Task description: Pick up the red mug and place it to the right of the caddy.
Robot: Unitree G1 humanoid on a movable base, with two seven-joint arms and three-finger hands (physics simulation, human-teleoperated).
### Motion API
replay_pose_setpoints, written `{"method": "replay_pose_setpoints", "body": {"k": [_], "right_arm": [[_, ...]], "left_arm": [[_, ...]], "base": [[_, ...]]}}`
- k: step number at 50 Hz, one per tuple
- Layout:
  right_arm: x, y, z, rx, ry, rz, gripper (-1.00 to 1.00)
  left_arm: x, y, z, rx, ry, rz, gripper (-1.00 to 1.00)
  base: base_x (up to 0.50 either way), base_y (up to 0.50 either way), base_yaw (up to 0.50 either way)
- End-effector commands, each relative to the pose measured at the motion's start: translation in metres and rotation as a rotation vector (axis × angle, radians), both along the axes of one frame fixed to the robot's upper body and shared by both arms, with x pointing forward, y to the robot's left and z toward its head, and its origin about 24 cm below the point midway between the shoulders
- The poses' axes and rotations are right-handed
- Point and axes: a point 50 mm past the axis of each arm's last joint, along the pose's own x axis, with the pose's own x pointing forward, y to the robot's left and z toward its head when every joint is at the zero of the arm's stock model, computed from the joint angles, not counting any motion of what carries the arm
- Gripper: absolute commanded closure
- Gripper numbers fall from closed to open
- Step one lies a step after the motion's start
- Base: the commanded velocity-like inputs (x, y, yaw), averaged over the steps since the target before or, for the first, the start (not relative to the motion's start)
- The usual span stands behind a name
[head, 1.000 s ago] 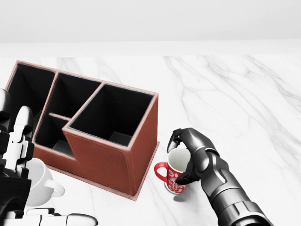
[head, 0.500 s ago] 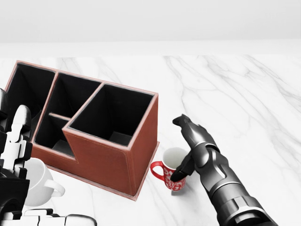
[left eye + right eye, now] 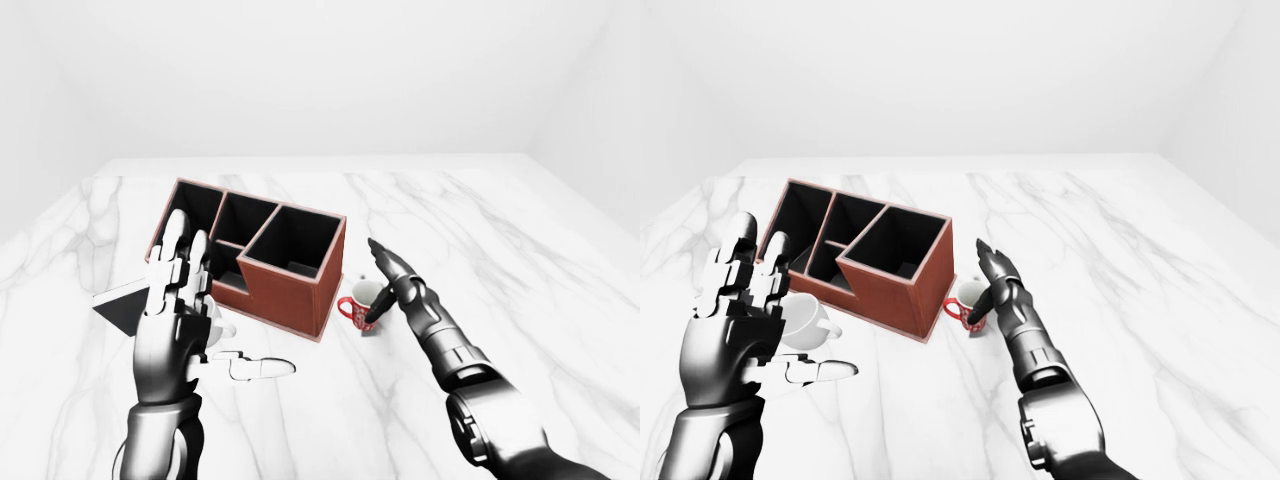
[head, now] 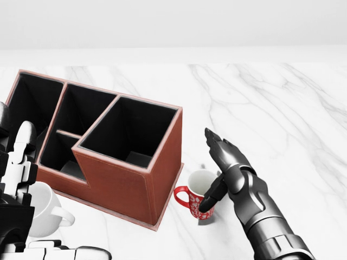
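Note:
The red mug (image 4: 193, 199) with a white inside stands upright on the marble table (image 4: 271, 108), just right of the brown caddy (image 4: 116, 181), with its handle toward the caddy. My right hand (image 4: 212, 169) is open on the mug's right side. Its fingers (image 4: 223, 151) are stretched out above the rim, and the thumb (image 4: 210, 197) lies against the mug's wall. My left hand (image 3: 205, 310) is open and raised at the lower left, holding nothing.
A white mug (image 4: 46, 208) stands left of the caddy's near corner, partly behind my left hand. A dark flat shape (image 3: 122, 305) lies on the table beside it. Bare marble stretches to the right of my right arm (image 4: 265, 222).
My right hand has opened: its fingers were curled round the red mug and now stretch straight. The mug has shifted slightly toward the caddy. The left hand barely moved.

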Motion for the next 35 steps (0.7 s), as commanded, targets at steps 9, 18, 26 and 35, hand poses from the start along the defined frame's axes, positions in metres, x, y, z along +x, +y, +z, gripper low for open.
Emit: {"method": "replay_pose_setpoints", "body": {"k": [9, 18, 26, 35], "right_arm": [[-0.067, 0.007, 0.021, -0.077, -0.081, 0.233, -1.00], [-0.110, -0.001, 0.023, -0.071, -0.047, 0.255, -1.00], [-0.150, -0.002, 0.068, -0.099, -0.140, 0.301, -1.00], [-0.168, 0.002, 0.203, -0.237, -0.815, 0.226, -1.00]], "left_arm": [[-0.001, 0.000, 0.001, -0.002, -0.005, 0.000, -1.00], [0.004, -0.002, -0.004, -0.002, 0.016, -0.003, -1.00], [0.002, -0.001, -0.002, -0.003, 0.011, -0.003, -1.00], [0.000, -0.002, -0.001, -0.002, 0.007, -0.004, -1.00]], "base": [[0.00, 0.00, 0.00], [0.00, 0.00, 0.00], [0.00, 0.00, 0.00], [0.00, 0.00, 0.00]]}}
